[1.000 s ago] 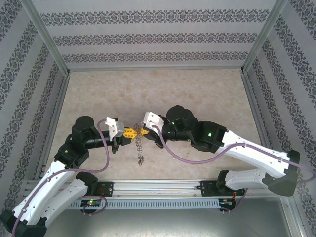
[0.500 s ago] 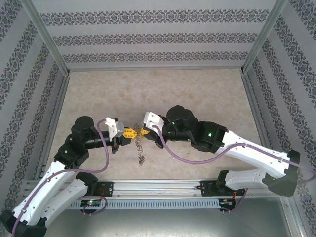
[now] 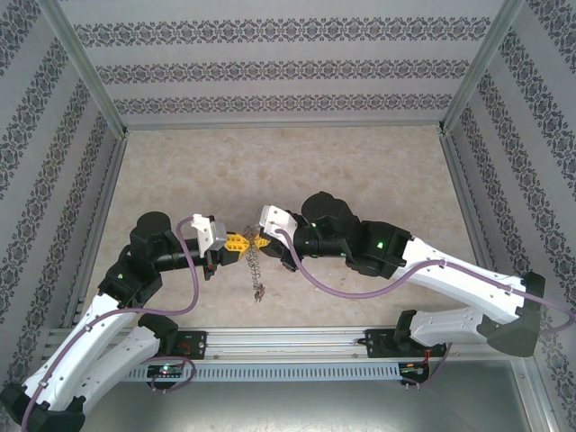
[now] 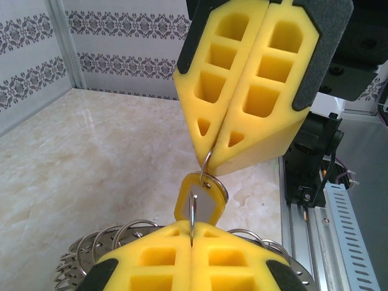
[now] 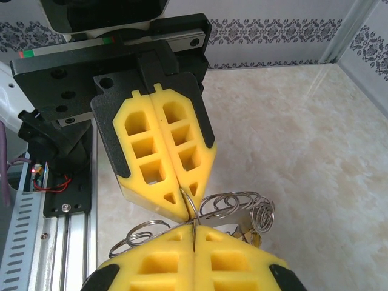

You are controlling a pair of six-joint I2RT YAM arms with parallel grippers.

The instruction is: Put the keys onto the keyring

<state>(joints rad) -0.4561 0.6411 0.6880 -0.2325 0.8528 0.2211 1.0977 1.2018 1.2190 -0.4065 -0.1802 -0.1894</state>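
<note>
- The left claw (image 4: 191,235) is pressed together on a thin grey wire, which I judge to be part of the keyring (image 3: 256,270). The rest of the ring hangs below the two claws, clear of the desk (image 4: 91,157).
- The right claw (image 4: 210,159) is also pressed together, tip to tip with the left one, pinching the small metal loop from which the yellow key (image 4: 209,206) hangs.
- The yellow key sits in the narrow gap between the two claws. I cannot tell whether its loop is already threaded onto the ring's wire.
- Slip: both grips are on very thin wire held by soft foam tips. A small twist or pull could let the wire slide out, and the key or the whole ring would drop to the desk.
- Collision: the claw tips nearly touch, so any closing motion would jam foam against foam and push the wires out of line.
- Over-pull: drawing the arms apart before the loop is seated would likely strip the key from one grip.
- Snag: the small pieces dangling from the ring could swing and catch on a fingertip during any turn.
</note>
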